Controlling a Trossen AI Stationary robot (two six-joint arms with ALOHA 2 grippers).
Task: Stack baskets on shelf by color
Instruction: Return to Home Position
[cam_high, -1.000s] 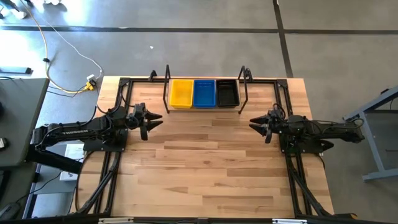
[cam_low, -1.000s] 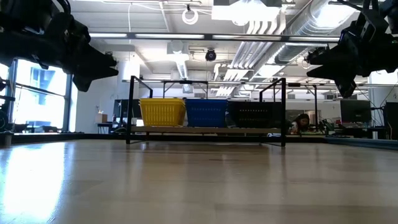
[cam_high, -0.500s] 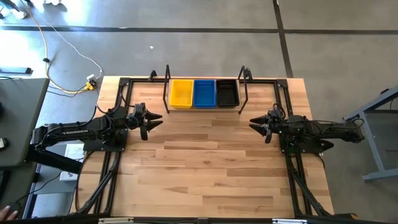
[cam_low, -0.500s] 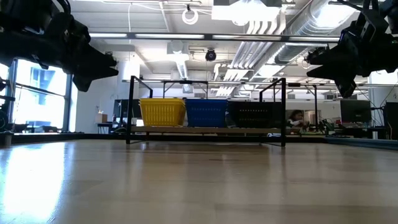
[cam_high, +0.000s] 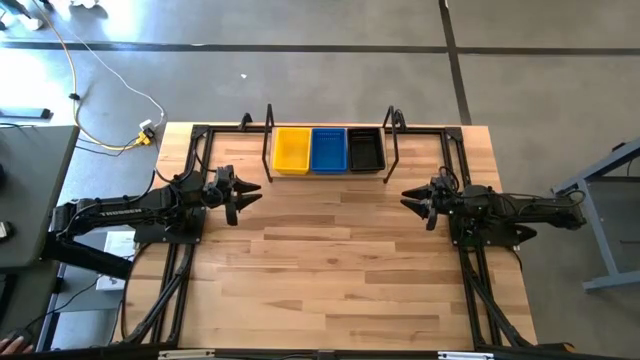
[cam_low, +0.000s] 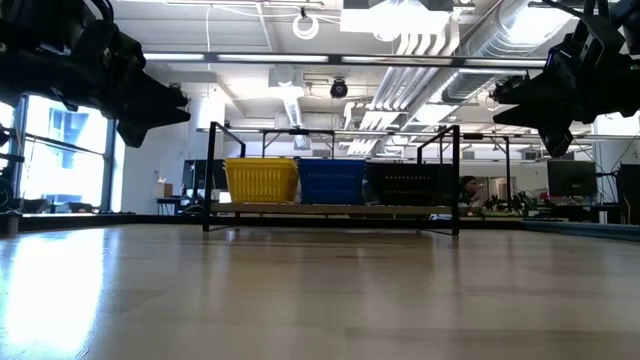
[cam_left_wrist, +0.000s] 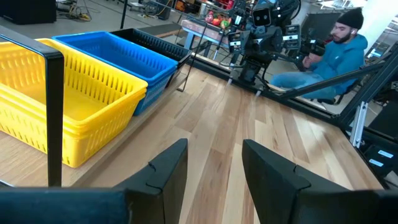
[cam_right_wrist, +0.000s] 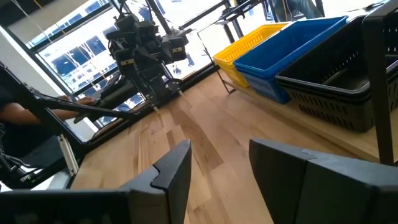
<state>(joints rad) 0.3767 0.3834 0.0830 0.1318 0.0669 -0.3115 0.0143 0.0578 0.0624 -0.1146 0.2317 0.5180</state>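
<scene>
The shelf (cam_high: 325, 172) stands at the table's far edge, and its black loop uprights (cam_high: 267, 150) frame a light-wood board. On the board sit a yellow basket stack (cam_high: 292, 149), a blue stack (cam_high: 328, 148) and a black stack (cam_high: 365, 149), side by side; they show also in the low view as yellow (cam_low: 262, 180), blue (cam_low: 332, 181) and black (cam_low: 403, 184). My left gripper (cam_high: 247, 196) hovers open near the table's left side, above the wood. My right gripper (cam_high: 408, 197) hovers open near the right side. Neither touches anything.
Black metal frame rails (cam_high: 170, 290) run along the table's left and right (cam_high: 480, 290) sides. Bare wooden tabletop (cam_high: 330, 270) lies between the arms and toward the near edge. A person in a blue hoodie (cam_left_wrist: 329, 56) sits beyond the table's right side.
</scene>
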